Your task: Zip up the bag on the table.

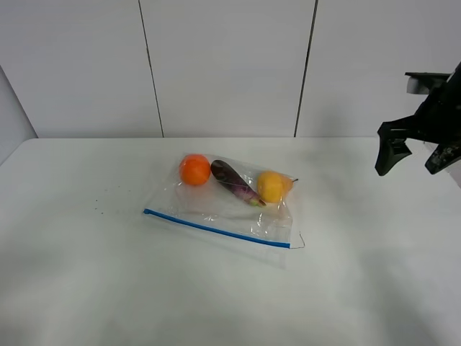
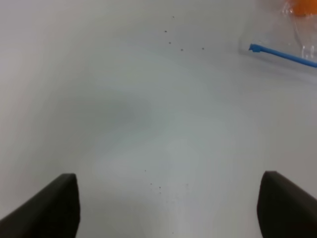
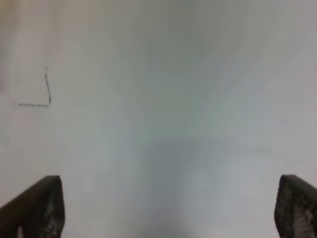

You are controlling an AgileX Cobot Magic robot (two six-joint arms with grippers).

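Note:
The clear bag [image 1: 223, 205] lies flat in the middle of the white table [image 1: 86, 288]. Its blue zipper strip [image 1: 216, 228] runs along the near edge. Inside it are an orange [image 1: 194, 169], a purple eggplant [image 1: 234, 180] and a yellow fruit [image 1: 271, 186]. My right gripper [image 1: 413, 162] hangs open above the table's far right, well away from the bag; its wrist view [image 3: 171, 208] shows mostly bare table. My left gripper [image 2: 168, 208] is open over bare table; the strip's end [image 2: 277, 52] and the orange [image 2: 299, 6] show far off. It is out of the high view.
A thin black corner mark [image 1: 299, 241] is drawn on the table by the bag's right end and also shows in the right wrist view [image 3: 47, 96]. Small dark specks [image 1: 104, 198] lie left of the bag. A white panelled wall [image 1: 230, 65] stands behind the table.

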